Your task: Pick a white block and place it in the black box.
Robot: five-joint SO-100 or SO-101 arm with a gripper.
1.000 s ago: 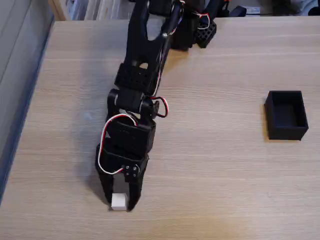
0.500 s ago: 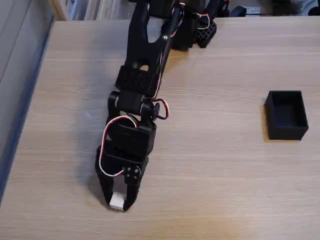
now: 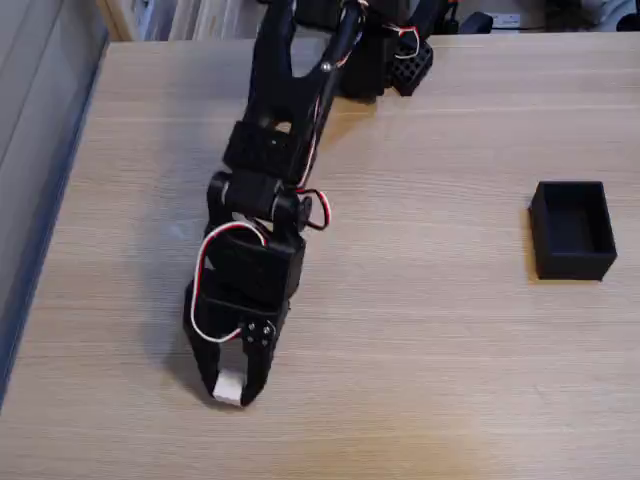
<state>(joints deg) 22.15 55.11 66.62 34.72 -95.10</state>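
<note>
In the fixed view the black arm reaches down from the top centre toward the near left of the wooden table. Its gripper (image 3: 228, 392) is shut on the white block (image 3: 227, 385), a tiny cube showing between the two black fingers. The block looks slightly raised, though I cannot tell for sure that it is off the tabletop. The black box (image 3: 572, 229) stands open-topped at the right side of the table, far from the gripper, with nothing visible inside.
The arm's base and black parts (image 3: 400, 55) sit at the table's far edge. The table's left edge (image 3: 60, 190) drops to a grey floor. Bare wood lies between the gripper and the box.
The fingers have closed from around the white block onto it. The gripper and wrist have shifted slightly left and up in the picture, carrying the block along.
</note>
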